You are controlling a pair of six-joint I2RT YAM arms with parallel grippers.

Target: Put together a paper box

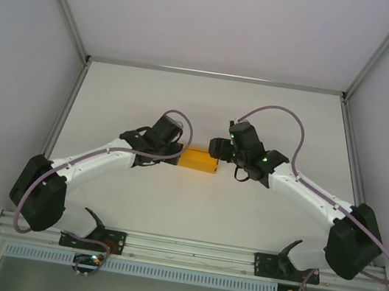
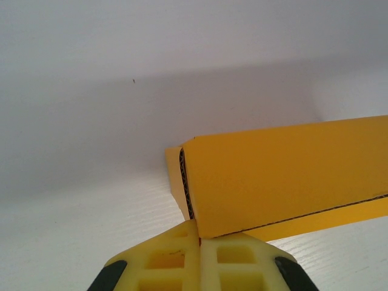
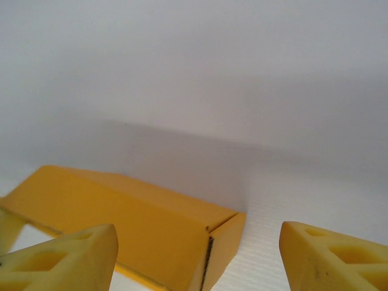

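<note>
Box (image 1: 199, 160): small, low, orange-yellow, closed up, lying flat near mid-table between the two grippers. Table (image 1: 209, 103) white and matte, faintly ribbed in the wrist views; pale walls (image 1: 202, 12) on three sides, metal posts at the corners, a slotted rail (image 1: 185, 248) along the near edge carrying both bases. Left arm reaches inward from the left, elbow out, wrist low; left gripper (image 2: 199, 242) clenched, fingers pressed together, tips right at the box's lower corner at its left end; cannot tell if card is nipped between them. Right arm mirrors it from the right. Right gripper (image 3: 197, 260) released, fingers (image 3: 60, 257) spread wide, the box's right end lying just beyond them.
</note>
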